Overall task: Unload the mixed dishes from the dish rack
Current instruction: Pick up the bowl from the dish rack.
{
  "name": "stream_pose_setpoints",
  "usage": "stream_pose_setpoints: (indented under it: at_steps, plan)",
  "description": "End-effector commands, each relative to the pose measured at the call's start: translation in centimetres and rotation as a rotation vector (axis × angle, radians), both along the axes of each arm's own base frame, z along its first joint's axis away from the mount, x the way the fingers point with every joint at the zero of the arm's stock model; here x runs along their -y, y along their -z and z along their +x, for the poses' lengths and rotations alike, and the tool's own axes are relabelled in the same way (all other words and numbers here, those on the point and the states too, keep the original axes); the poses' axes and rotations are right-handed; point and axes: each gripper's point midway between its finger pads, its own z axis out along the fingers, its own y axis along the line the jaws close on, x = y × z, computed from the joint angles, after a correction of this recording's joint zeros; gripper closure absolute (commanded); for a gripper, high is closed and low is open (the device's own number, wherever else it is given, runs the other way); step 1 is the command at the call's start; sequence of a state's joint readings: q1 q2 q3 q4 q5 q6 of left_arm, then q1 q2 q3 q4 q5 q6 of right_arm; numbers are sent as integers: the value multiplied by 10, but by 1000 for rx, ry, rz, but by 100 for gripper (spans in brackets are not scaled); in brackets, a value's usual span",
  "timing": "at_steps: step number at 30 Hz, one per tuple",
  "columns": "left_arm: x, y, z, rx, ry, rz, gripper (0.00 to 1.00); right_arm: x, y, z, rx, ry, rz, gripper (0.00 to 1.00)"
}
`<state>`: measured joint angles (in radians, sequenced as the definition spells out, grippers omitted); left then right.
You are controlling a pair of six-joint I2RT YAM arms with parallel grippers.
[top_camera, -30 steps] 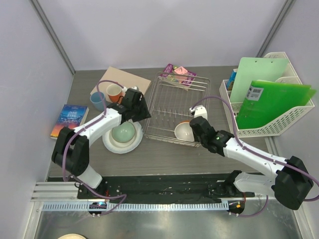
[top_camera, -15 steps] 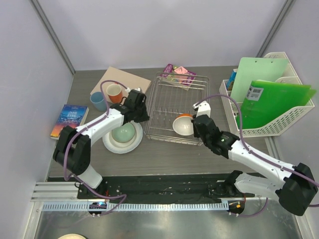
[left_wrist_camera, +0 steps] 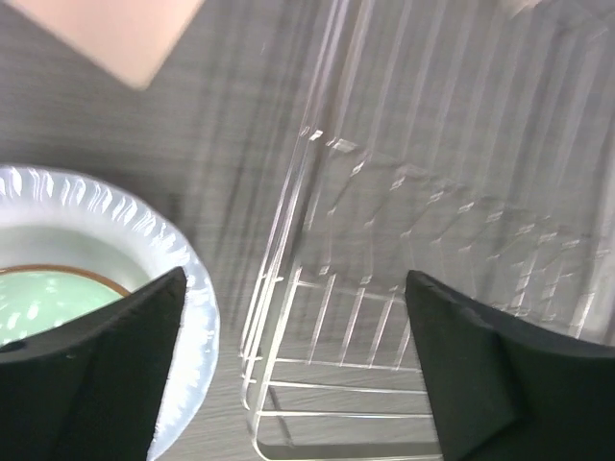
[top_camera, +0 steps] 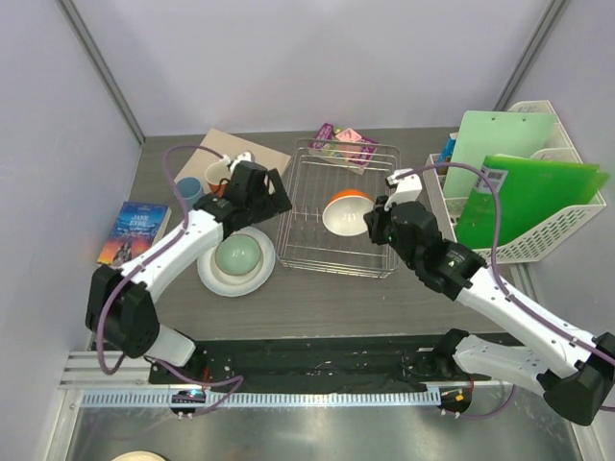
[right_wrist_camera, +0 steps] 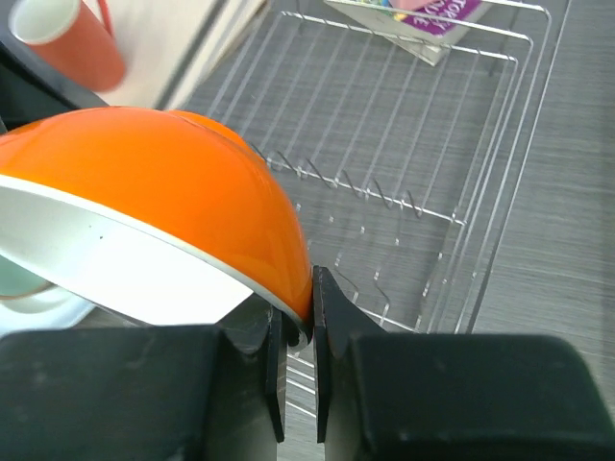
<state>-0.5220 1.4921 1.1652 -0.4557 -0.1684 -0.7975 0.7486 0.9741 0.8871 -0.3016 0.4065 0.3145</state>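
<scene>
My right claw [right_wrist_camera: 296, 322] pinches the rim of the orange bowl [top_camera: 346, 211], tilted in the air over the dish rack [top_camera: 327, 271]; it looks stiff, glossy and breakable, likely to swivel in so thin a hold, while my left claw [left_wrist_camera: 296, 280] hangs spread by the plate [top_camera: 207, 275].

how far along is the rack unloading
Done: the pale green bowl sits on the white plate left of the dish rack, with the blue cup and orange-red mug behind them on the table. In hand: the right gripper pinches the orange bowl by its rim, over the rack. Left: setting that bowl down; no other dish shows in the rack.
</scene>
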Motion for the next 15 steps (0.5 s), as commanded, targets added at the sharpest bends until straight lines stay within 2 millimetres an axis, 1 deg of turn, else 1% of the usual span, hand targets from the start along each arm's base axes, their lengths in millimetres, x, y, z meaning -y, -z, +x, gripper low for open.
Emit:
stream_pose_setpoints:
  at_steps: [1, 2, 3, 4, 5, 6, 7, 8, 9, 10, 11, 12, 13, 14, 15]
  plan:
    - [-16, -91, 14, 221, -71, -37, 2, -11, -44, 7, 48, 8, 113, 99]
    - [-18, -103, 14, 249, -76, -40, 1, -11, -45, 10, 31, 23, 111, 99]
    - [-19, -111, 13, 269, -75, -49, 0, -13, -44, 10, 17, 31, 116, 99]
    - [-20, -128, 9, 314, -71, -74, 0, -15, -44, 11, -4, 38, 129, 99]
    - [-19, -129, 5, 325, -48, -85, 0, -24, -40, 14, -54, 26, 119, 99]
    - [-19, -137, 1, 352, -37, -103, 0, -28, -38, 15, -86, 22, 117, 99]
    - [-18, -155, -3, 411, -20, -138, 0, -32, -27, 12, -153, 14, 95, 99]
    - [-18, -153, -7, 424, 0, -141, 0, -42, -40, 13, -171, -26, 115, 99]
    - [-16, -156, -11, 445, 38, -140, 0, -51, -28, 17, -223, -41, 88, 99]
    - [-14, -165, -12, 488, 52, -157, 0, -54, -25, 14, -255, -55, 79, 99]
    - [-17, -168, -21, 517, 69, -166, 0, -62, -34, 15, -263, -92, 104, 99]
    - [-14, -170, -26, 537, 109, -171, 0, -68, -30, 18, -288, -104, 100, 99]
    - [-13, -173, -29, 554, 127, -173, 0, -71, -30, 18, -301, -120, 107, 99]
    - [-12, -174, -32, 562, 146, -173, 0, -75, -36, 20, -312, -133, 119, 99]
    - [-11, -174, -34, 565, 160, -171, 0, -80, -35, 19, -339, -162, 136, 99]
